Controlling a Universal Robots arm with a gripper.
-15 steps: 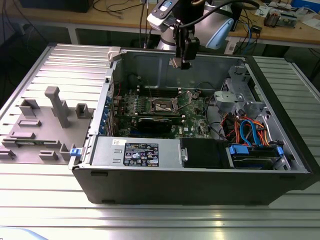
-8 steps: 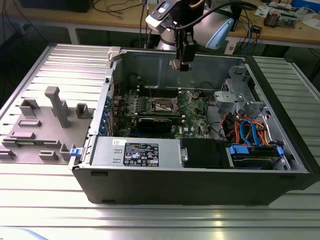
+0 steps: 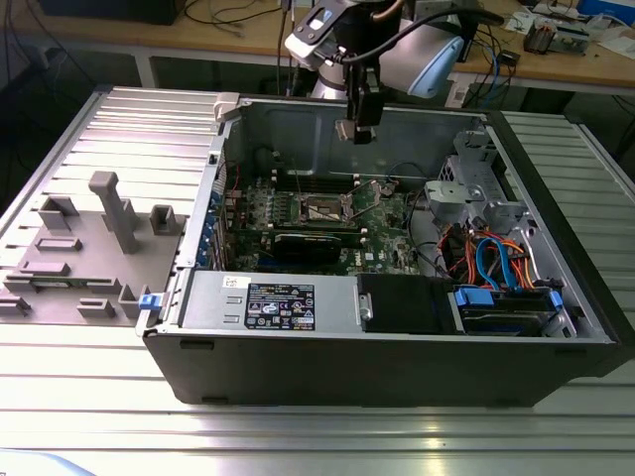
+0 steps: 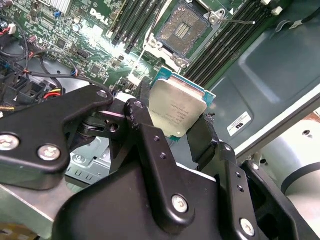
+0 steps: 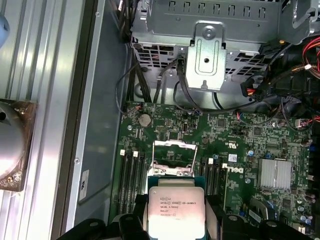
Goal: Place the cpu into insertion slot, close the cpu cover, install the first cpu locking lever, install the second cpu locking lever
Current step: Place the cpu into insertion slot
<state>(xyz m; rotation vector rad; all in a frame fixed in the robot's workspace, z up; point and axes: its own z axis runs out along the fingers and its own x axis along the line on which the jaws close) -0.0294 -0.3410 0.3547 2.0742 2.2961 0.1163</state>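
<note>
My gripper point(image 3: 357, 127) hangs above the back of the open computer case point(image 3: 556, 248), shut on the cpu point(image 3: 343, 129). In both wrist views the cpu point(image 4: 177, 110) point(image 5: 175, 212) shows its silver-grey top, clamped by its edges between the black fingers point(image 4: 145, 117). Below it on the green board lies the insertion slot point(image 4: 184, 31) point(image 3: 325, 210), dark, square and uncovered. The cpu cover point(image 5: 174, 144) stands raised at the slot's far edge in the first wrist view. A thin locking lever point(image 4: 240, 21) sticks out beside the slot. The cpu is well above the board, apart from the slot.
Long black memory slots point(image 4: 227, 42) flank the socket on both sides. A metal drive cage point(image 5: 205, 55) with black and coloured cables point(image 3: 491, 260) fills one end of the case. A grey fixture plate point(image 3: 89, 248) lies on the ribbed table at the exterior view's left.
</note>
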